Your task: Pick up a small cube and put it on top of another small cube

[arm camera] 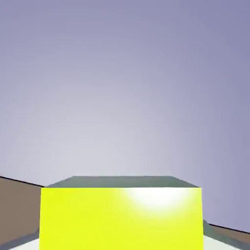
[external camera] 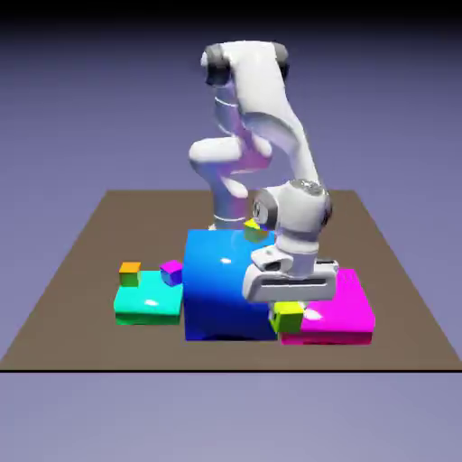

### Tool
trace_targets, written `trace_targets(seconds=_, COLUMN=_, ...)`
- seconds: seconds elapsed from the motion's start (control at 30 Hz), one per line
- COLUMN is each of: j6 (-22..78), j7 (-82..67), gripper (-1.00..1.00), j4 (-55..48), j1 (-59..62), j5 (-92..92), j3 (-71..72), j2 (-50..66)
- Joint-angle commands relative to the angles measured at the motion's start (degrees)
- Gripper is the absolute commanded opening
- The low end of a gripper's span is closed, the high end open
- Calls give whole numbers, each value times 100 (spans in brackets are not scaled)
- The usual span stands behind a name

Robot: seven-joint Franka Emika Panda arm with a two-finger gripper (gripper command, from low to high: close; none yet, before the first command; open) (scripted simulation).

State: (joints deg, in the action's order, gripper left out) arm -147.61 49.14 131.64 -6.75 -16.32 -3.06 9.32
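Observation:
The small cube (external camera: 289, 318) is lime yellow-green and sits low between the big blue block and the flat magenta block. My gripper (external camera: 289, 307) reaches down over it and is shut on it. In the hand view the small cube (arm camera: 121, 217) fills the bottom of the picture and hides the fingertips. The other small cube (external camera: 130, 272), with an orange top and green sides, rests on a flat cyan-green block at the exterior view's left, well apart from my gripper.
A big blue block (external camera: 221, 289) stands just left of my gripper. A flat magenta block (external camera: 347, 311) lies to its right. A magenta-and-purple cube (external camera: 171, 271) sits on the cyan-green block (external camera: 144, 307). A yellow-topped cube (external camera: 255, 230) sits on top of the blue block.

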Motion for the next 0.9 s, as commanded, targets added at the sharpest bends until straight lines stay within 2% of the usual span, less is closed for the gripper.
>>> trace_targets(seconds=0.0, j6=64, j7=-233, gripper=-100, j4=128, j1=214, j5=-42, j3=-98, j2=-195)
trace_targets(seconds=0.17, j6=332, j7=-1342, gripper=-100, j4=832, j1=1251, j5=-139, j3=-624, j2=-1187)
trace_targets(seconds=0.47, j6=136, j7=-2095, gripper=-100, j4=2700, j1=2878, j5=704, j3=-2008, j2=-2978)
trace_targets(seconds=0.53, j6=121, j7=-2074, gripper=-100, j4=2723, j1=2882, j5=730, j3=-2025, j2=-2988)
trace_targets(seconds=0.77, j6=-1298, j7=-2761, gripper=-100, j4=2843, j1=2667, j5=1669, j3=-2083, j2=-1625)
trace_targets(seconds=0.8, j6=-1298, j7=-2761, gripper=100, j4=2843, j1=2667, j5=1669, j3=-2083, j2=-1625)
trace_targets(seconds=0.87, j6=-1082, j7=-2656, gripper=100, j4=2825, j1=2699, j5=1526, j3=-2074, j2=-1833)
